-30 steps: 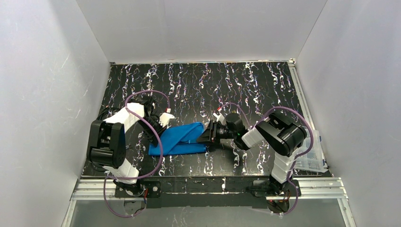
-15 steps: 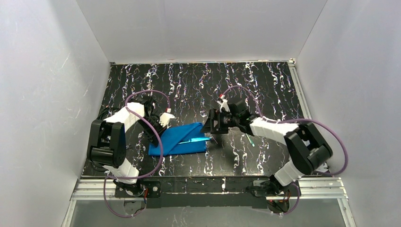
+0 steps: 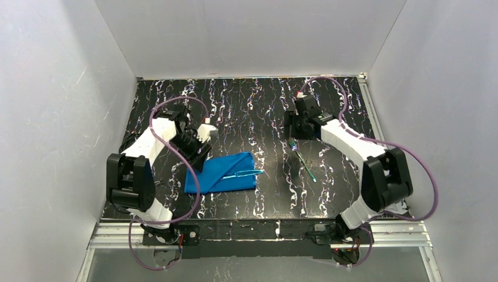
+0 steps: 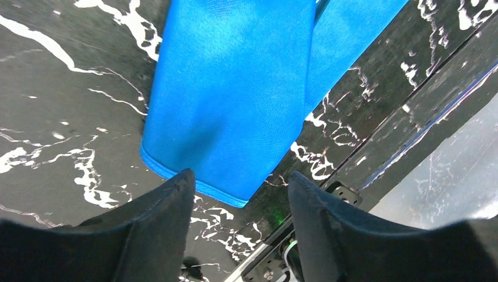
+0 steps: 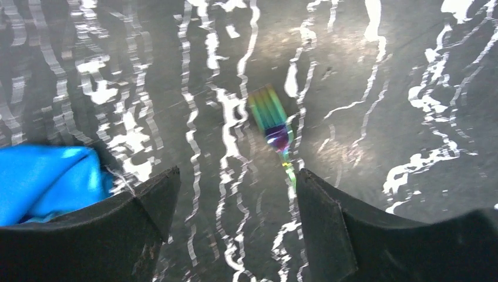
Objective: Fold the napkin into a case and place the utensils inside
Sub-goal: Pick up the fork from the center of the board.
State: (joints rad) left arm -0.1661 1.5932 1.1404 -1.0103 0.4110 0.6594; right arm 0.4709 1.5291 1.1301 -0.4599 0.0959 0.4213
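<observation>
The blue napkin (image 3: 222, 174) lies folded into a flat wedge-shaped case on the black marbled table. One shiny utensil (image 3: 250, 173) pokes out of the case's right end. A second utensil, a fork (image 3: 302, 157), lies loose on the table to the right. My left gripper (image 3: 198, 154) hovers open over the case's upper left edge; in the left wrist view the left gripper (image 4: 241, 188) has nothing between its fingers, and the cloth (image 4: 235, 88) lies just beyond them. My right gripper (image 3: 292, 130) is open above the fork's head (image 5: 269, 111), with the right gripper (image 5: 238, 179) empty.
A clear plastic box (image 3: 389, 194) sits on the table's near right corner. The metal rail (image 3: 264, 230) runs along the near edge by the arm bases. White walls close in the left, back and right sides. Purple cables loop off both arms.
The left gripper has opened, let go of the cloth and drawn back a little. The right gripper left a utensil in the case and swung away to the far right, over the fork.
</observation>
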